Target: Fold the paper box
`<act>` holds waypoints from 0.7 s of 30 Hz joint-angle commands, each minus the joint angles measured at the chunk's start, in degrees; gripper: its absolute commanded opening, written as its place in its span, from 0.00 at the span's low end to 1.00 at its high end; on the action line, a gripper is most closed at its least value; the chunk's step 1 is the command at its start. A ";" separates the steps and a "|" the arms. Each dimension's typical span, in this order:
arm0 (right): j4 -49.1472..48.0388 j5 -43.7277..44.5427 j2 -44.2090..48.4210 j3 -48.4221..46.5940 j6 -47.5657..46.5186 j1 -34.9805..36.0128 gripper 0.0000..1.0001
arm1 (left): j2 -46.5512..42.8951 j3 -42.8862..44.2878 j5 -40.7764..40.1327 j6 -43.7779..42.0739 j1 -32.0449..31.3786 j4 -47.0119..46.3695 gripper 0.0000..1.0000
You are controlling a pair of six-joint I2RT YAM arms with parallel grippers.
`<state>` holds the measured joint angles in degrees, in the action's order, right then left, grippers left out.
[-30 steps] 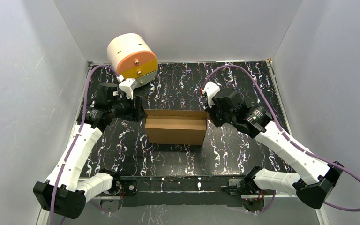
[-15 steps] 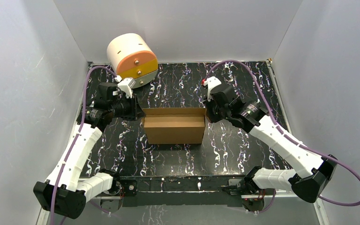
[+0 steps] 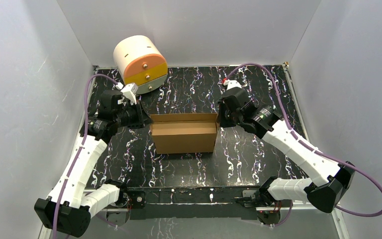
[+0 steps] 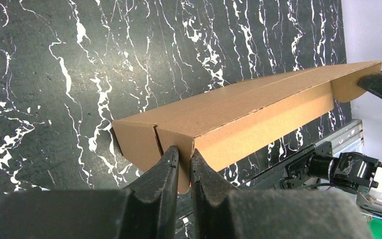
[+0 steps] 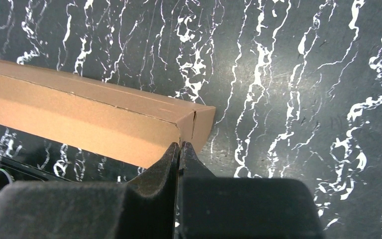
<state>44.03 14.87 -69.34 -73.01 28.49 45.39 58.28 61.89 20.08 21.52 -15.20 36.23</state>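
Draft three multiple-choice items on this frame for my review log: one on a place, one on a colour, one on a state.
1. Where does the cream cabinet stand?
A. at the far left corner of the table
B. at the near right corner
C. between the arm bases

2. What colour is the paper box?
A. white
B. brown
C. blue

3. How do the left pincer and the right pincer stand?
A. both wide open above the box
B. one shut, one away from the box
C. each closed on an end of the box

Answers:
1 A: the top view shows it by the far and left walls.
2 B: it is plain brown cardboard in every view.
3 C: each wrist view shows the fingers pinched on a cardboard edge at one end.
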 commanded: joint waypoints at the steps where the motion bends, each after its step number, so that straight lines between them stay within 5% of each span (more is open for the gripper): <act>1: 0.10 -0.68 -0.95 -2.40 7.01 0.34 0.00 | -1.74 -1.17 2.68 2.56 -0.26 -1.85 0.09; 21: -2.70 0.83 1.46 3.96 9.68 0.33 0.00 | -3.85 -3.82 2.42 4.08 -0.61 -3.39 0.09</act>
<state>41.85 16.60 -68.84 -71.18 36.05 45.39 56.23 59.02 19.11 23.70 -15.22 33.65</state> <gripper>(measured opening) 0.073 0.096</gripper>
